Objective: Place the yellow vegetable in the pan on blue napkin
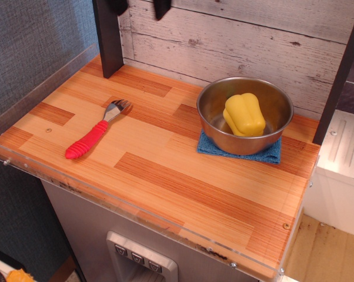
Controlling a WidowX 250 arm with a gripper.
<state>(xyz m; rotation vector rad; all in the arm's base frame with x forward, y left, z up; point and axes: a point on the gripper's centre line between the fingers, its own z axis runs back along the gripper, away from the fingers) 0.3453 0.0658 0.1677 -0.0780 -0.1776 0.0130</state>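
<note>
The yellow vegetable is a glossy toy pepper that lies on its side inside the pan, a shiny steel bowl at the back right of the wooden counter. The pan stands on the blue napkin, whose edges show under its front. Only the two dark fingertips of my gripper show, at the top edge to the far left of the pan and high above the counter. They stand apart with nothing between them.
A metal fork with a ribbed red handle lies on the left of the counter. A dark post stands at the back left, another at the right. A clear plastic rim runs along the left and front edges.
</note>
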